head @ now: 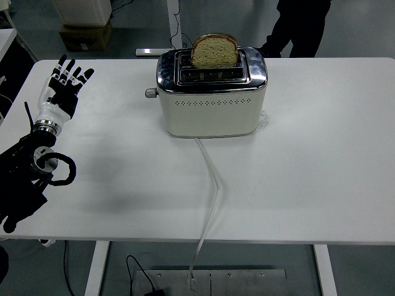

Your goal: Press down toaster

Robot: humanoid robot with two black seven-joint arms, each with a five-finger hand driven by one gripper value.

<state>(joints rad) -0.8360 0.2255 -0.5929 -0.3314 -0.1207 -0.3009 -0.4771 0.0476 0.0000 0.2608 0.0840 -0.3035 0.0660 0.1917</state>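
While the toaster (212,92) (no legible branding) holds bread (215,50), left hand (63,86) fingers spread, empty.

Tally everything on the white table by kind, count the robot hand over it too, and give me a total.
Toaster: 1
Bread slice, standing in the toaster's far slot: 1
White power cord, running from the toaster to the table's near edge: 1
Left hand, fingers spread, over the table's left side: 1
Total: 4
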